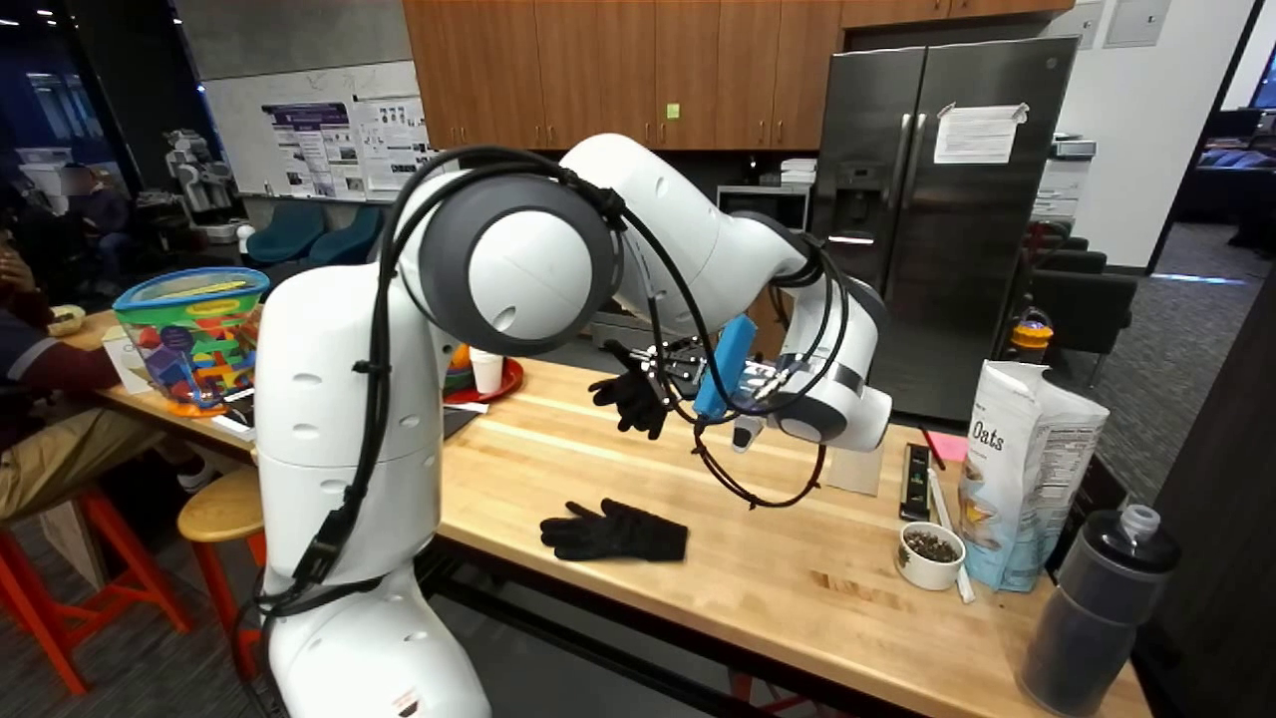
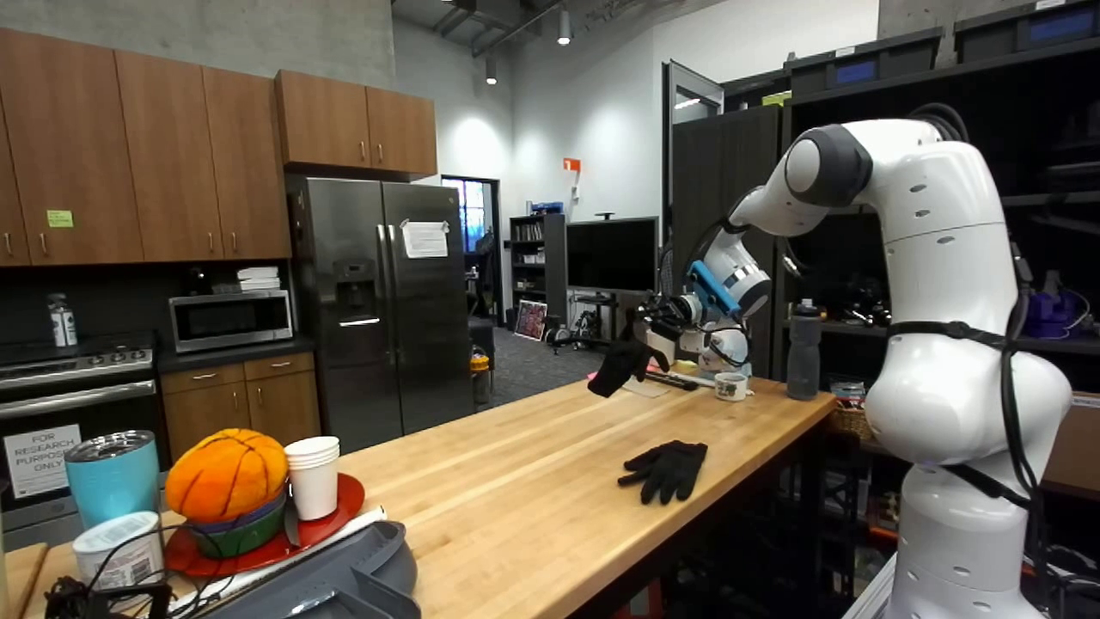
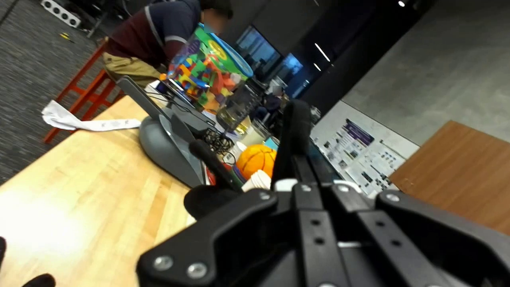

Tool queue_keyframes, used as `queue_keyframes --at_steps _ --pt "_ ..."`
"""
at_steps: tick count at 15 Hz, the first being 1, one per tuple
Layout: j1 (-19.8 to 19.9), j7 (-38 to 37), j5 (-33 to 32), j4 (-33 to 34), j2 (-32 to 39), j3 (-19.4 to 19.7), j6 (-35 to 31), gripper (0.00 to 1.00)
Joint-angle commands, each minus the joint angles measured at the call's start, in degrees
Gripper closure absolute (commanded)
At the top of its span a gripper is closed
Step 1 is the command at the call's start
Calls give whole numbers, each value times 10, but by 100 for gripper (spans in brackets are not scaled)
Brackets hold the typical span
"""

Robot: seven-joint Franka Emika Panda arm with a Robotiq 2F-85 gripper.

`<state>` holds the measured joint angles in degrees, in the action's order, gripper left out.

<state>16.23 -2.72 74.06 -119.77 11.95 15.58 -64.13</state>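
My gripper (image 1: 658,367) is shut on a black glove (image 1: 632,399) and holds it in the air above the wooden table (image 1: 518,489). In an exterior view the held glove (image 2: 623,368) hangs below the gripper (image 2: 651,318). In the wrist view the fingers (image 3: 312,171) are close together, and the held glove (image 3: 294,135) sticks up beyond them and spreads to the left. A second black glove (image 1: 623,532) lies flat near the table's front edge. It also shows in an exterior view (image 2: 669,469), and its fingertips (image 3: 40,281) show at the wrist view's lower left.
An oats bag (image 1: 1027,469), a white bowl (image 1: 929,556) and a grey bottle (image 1: 1097,608) stand at one table end. At the other end are a red plate (image 2: 351,499) with paper cups (image 2: 314,481), an orange ball (image 2: 228,475) and a grey dustpan (image 2: 344,572). A person (image 3: 159,36) sits nearby.
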Motion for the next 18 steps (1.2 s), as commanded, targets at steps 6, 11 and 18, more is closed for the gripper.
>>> queue_keyframes --at_steps 6,11,18 --pt "-27 123 -149 107 32 -32 121 99" --pt "-21 114 -134 146 71 -32 178 99" --pt "-33 -39 -100 145 79 -9 103 99"
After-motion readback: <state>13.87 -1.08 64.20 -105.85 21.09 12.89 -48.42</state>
